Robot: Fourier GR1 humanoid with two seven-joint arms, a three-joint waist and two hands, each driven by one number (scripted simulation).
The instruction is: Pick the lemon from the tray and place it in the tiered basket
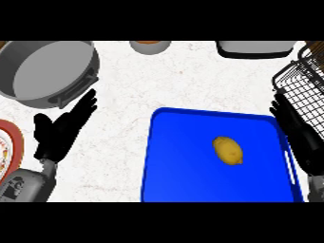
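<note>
On the blue tray (185,180), right of centre, the lemon (228,150) lies on its side w/ long axis running roughly front-to-back, untouched. My right hand (301,135) sits along the tray's right edge, just under the tiered basket (311,95); fingers look straight, holding nothing, though dark on dark so hard to say. Left hand (62,128) rests open on the bench, empty. Lemon prob. light, stiff, waxy & apt to roll, so I'd pinch across its short middle.

Black left hand (61,129) is seen at 9 o'clock, fingers straight, pointed toward 1 o'clock, grey forearm below. Black right hand (301,135) is seen at 3 o'clock, fingers extended toward 11 o'clock.
</note>
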